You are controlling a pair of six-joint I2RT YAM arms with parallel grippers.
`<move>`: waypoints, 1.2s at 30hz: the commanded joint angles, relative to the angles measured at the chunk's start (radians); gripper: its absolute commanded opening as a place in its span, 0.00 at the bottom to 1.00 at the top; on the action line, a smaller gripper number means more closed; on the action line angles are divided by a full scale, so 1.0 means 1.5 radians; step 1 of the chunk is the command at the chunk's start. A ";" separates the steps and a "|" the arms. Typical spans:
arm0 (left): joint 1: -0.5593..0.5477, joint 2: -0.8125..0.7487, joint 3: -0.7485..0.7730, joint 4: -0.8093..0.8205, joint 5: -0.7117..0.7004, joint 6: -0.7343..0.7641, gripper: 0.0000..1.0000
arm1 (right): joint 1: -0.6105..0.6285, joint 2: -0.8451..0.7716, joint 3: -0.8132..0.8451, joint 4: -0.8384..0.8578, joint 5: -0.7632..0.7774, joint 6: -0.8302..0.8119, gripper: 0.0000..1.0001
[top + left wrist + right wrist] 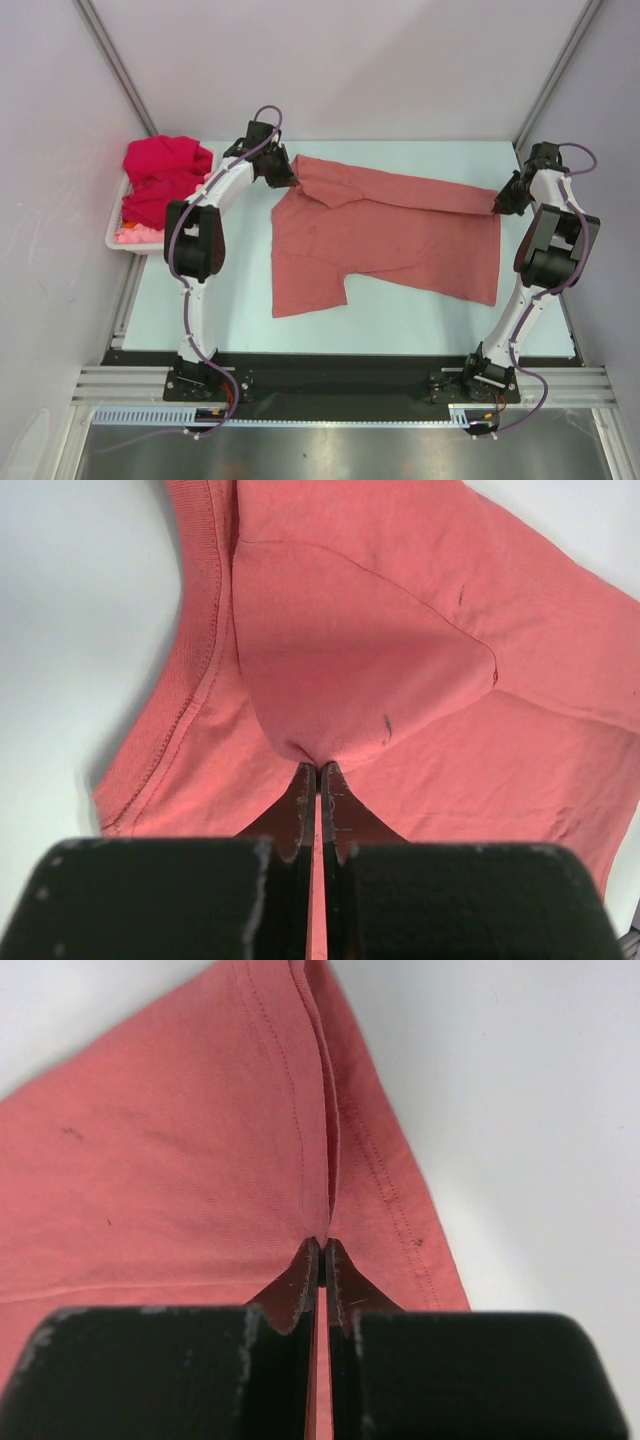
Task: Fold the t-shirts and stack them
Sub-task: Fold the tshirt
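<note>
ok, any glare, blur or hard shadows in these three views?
Top external: even light, mild sheen on the metal ledge. Left wrist: salmon t-shirt sharp, left gripper housing blurred, soft shadow beside the collar. Right wrist: stitching crisp, right gripper housing blurred, no glare.

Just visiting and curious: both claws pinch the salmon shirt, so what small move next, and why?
Likely open and let go of the cloth, as it is already laid down: the left claw and right claw are shut on the far edge of the salmon t-shirt.
</note>
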 commanded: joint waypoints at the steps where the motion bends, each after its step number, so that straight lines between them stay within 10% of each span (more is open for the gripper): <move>1: 0.006 0.004 0.008 -0.001 0.017 0.001 0.01 | -0.005 -0.019 -0.001 -0.003 0.017 -0.003 0.04; 11: 0.006 0.012 0.016 0.001 0.025 -0.006 0.02 | -0.004 0.011 0.006 -0.007 0.040 -0.018 0.13; 21: 0.012 0.027 0.027 0.000 0.029 0.022 0.11 | 0.050 -0.147 -0.078 0.115 -0.037 0.066 0.65; 36: 0.015 0.052 0.046 -0.007 0.038 0.043 0.10 | 0.423 -0.002 -0.129 0.539 -0.171 0.408 0.41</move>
